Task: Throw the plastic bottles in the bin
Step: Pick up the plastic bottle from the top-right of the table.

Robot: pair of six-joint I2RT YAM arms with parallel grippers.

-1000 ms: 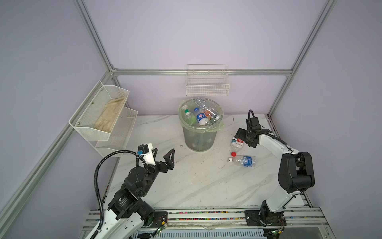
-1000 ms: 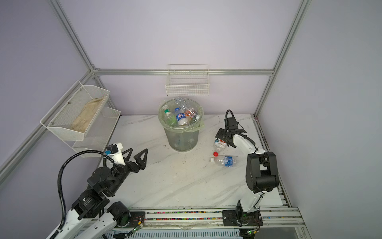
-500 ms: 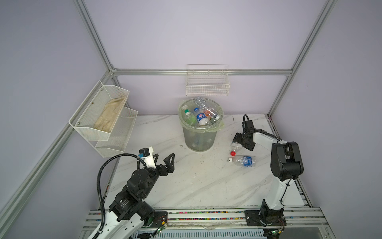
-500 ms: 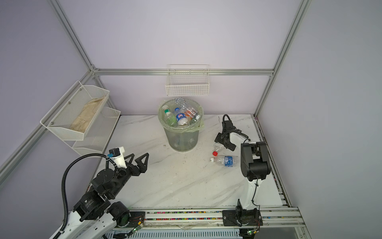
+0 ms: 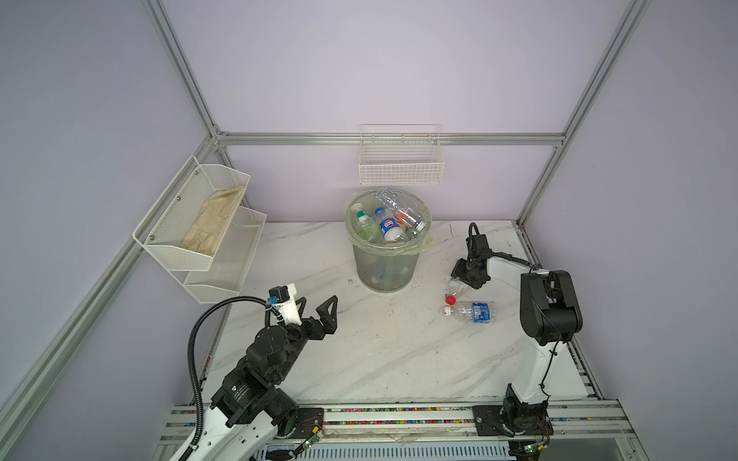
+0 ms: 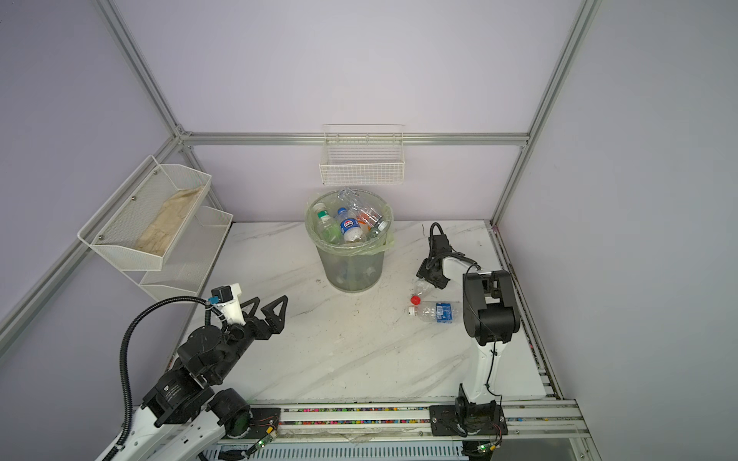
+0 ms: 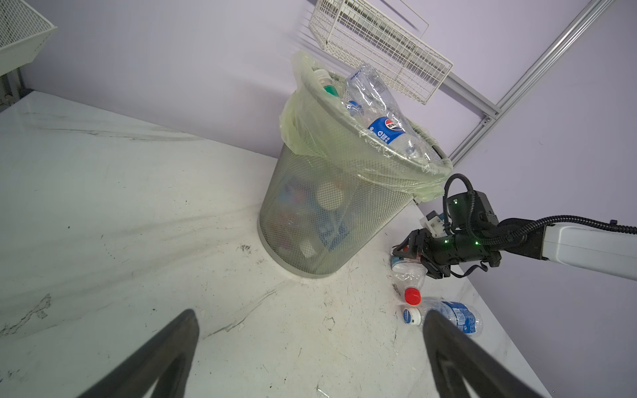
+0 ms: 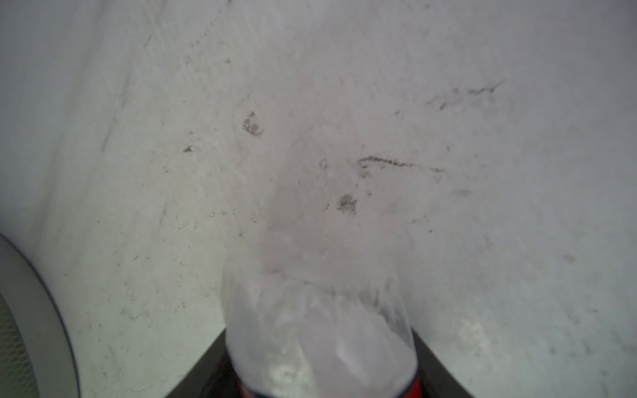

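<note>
Left wrist view: the right gripper [image 7: 413, 262] is closing its jaws around the base end of a red-capped bottle [image 7: 409, 279] lying on the worktop [image 7: 138, 213] near the bottle-filled bin [image 7: 331, 220]. A blue-labelled bottle [image 7: 451, 317] lies just beside its cap. On the left gripper [image 7: 308, 313] the jaws stand wide apart.

You see the left gripper [image 7: 310, 315] with its fingers [image 7: 165, 351] spread wide above the table [image 7: 138, 206], facing the bin [image 7: 331, 213], which is heaped with bottles [image 7: 382, 117] above its rim. Beside the bin, the right gripper [image 7: 413, 262] is closing on the butt end of a red-cap bottle [image 7: 410, 281] lying on the table. A blue-label bottle [image 7: 451, 315] lies with its white cap just beside the red one.
</note>
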